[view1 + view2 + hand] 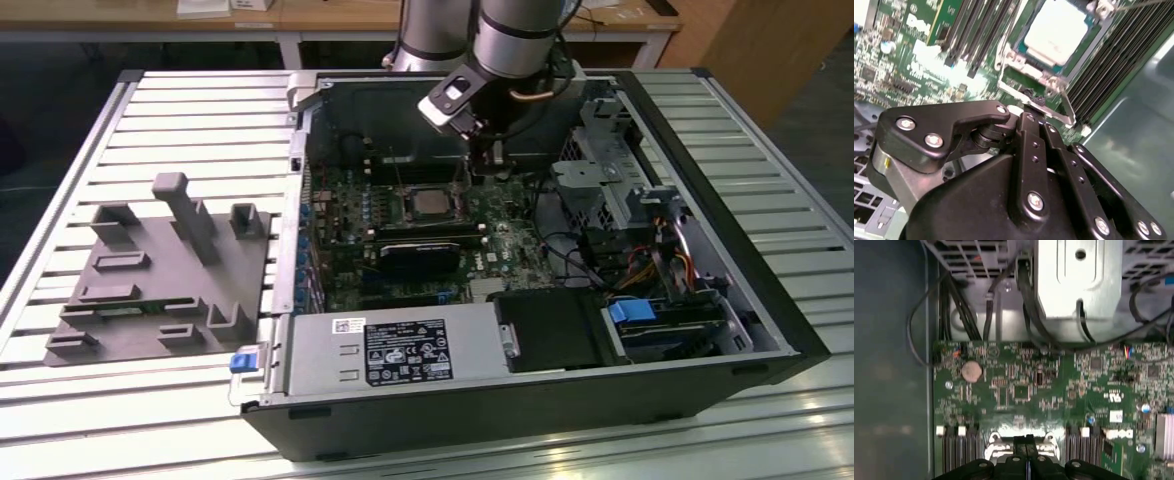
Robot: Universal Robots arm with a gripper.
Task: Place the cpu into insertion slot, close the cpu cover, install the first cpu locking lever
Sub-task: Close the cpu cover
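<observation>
1. The gripper has its black fingers drawn tight together, with no gap between the tips. They pinch nothing.
2. Right at the fingertips runs the near edge of the cpu cover, a thin silvery frame. Tips and edge look to be touching. The frame stands raised.
3. Just beyond that edge, the cpu sits in the socket with its pale metal top showing, apart from the fingers.
4. On either side of the fingers, rows of black memory slots run along the board.
5. Farther out from the tips in the first wrist view, the green motherboard spreads away, with a round coin cell on it.
6. Past the board's far edge, black cables hang beside a bright metal bracket.
7. Farthest from the fingers in the exterior view, a power supply lies at the case's near side. A grey fixture tray rests outside the case on the slatted table.
</observation>
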